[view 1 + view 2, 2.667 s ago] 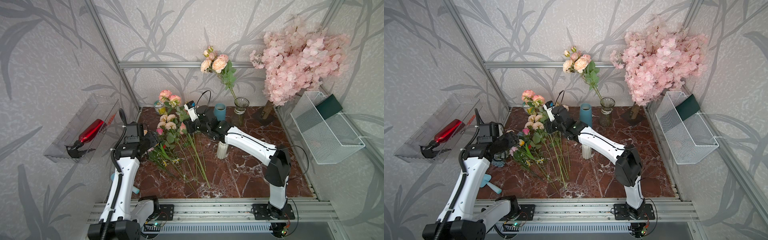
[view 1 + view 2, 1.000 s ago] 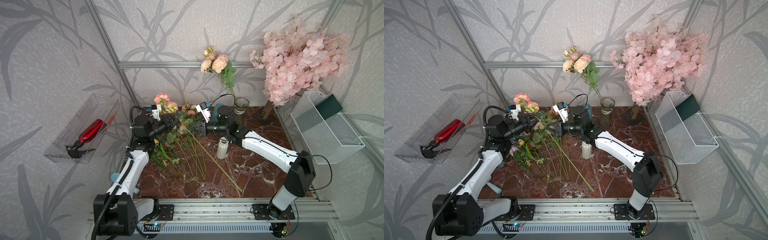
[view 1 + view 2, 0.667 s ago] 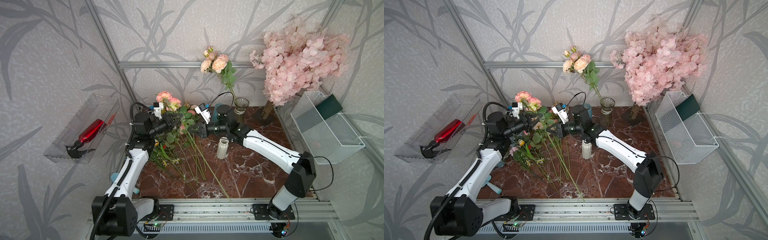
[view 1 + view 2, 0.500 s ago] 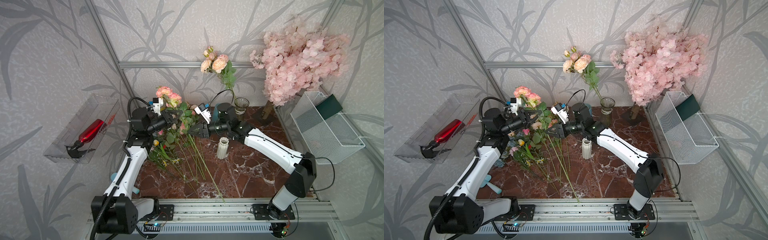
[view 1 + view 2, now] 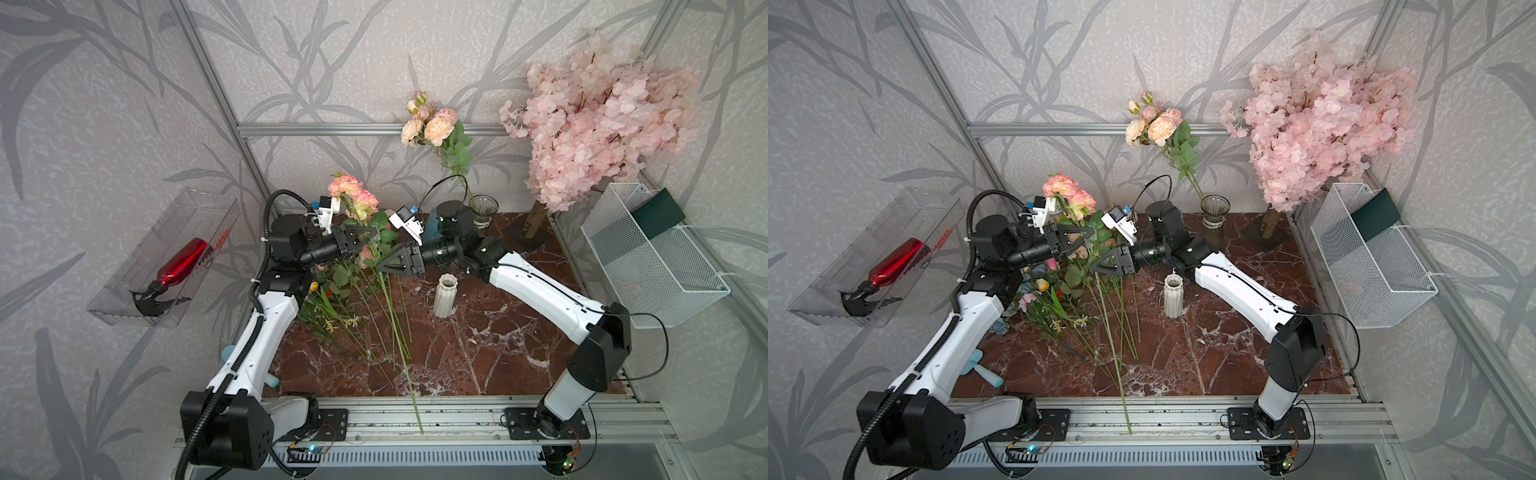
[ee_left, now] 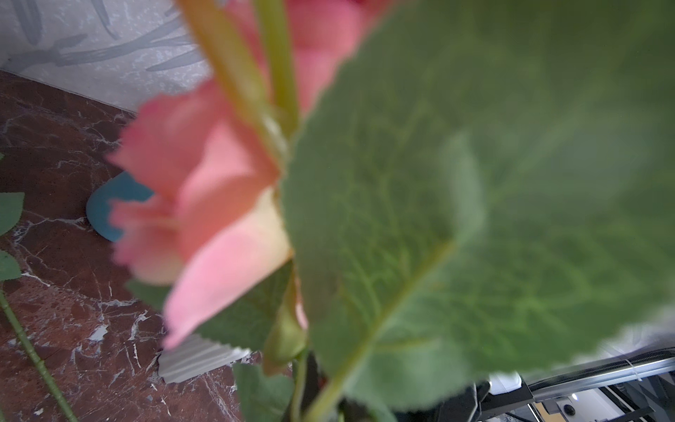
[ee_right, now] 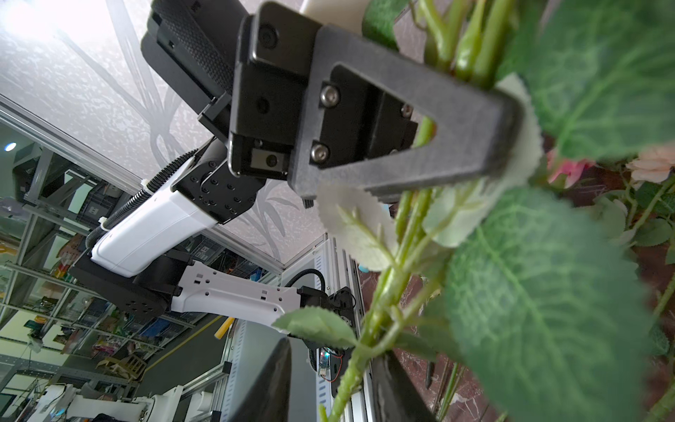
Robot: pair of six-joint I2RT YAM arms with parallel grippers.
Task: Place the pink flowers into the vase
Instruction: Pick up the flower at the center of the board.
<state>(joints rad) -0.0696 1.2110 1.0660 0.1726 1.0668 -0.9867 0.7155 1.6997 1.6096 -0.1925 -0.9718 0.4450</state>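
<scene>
Above table (image 5: 498, 353), left jaws clamp pink flowers (image 5: 349, 188) (stem (image 5: 417, 411) overhangs edge); right jaws apart.

Grey leaf-patterned walls (image 5: 124, 104); red-brown marble tabletop (image 5: 498, 353); aluminium rail (image 5: 316, 129) along back.

My left gripper (image 5: 372, 235) and right gripper (image 5: 381, 266) face each other across a raised spray (image 5: 353, 195), left of the ribbed vase (image 5: 445, 296), above flowers (image 5: 329, 305) lying on the table (image 5: 490, 357); behind, a glass vase (image 5: 483, 208) holds another spray (image 5: 434, 124), tree (image 5: 594, 120) to its right.
</scene>
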